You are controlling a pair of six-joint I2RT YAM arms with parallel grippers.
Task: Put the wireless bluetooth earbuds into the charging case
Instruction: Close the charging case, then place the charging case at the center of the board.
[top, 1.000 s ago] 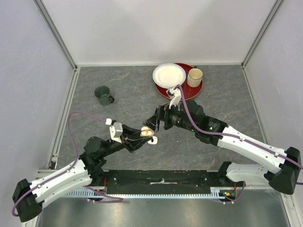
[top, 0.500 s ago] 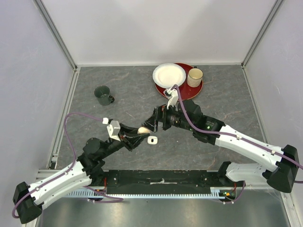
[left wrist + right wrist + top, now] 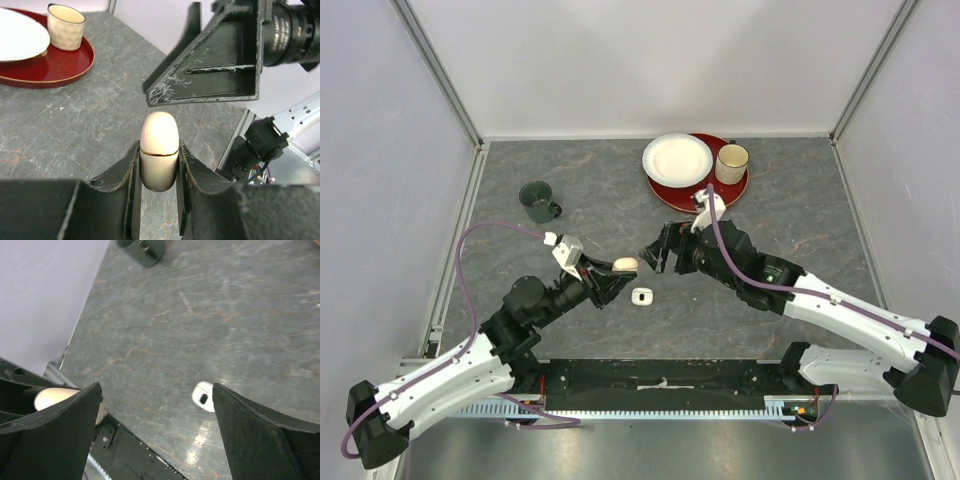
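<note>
Left wrist, case (image 3: pixel 159 150), seemingly shut, between jaws

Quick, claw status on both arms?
Left claw: shut on the cream oval plastic charging case.
Right claw: open, holding nothing.

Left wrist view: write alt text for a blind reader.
The left tool grips a closed cream oval case over the grey table. The open right tool faces it; a red tray holds a plate and cup.
</note>
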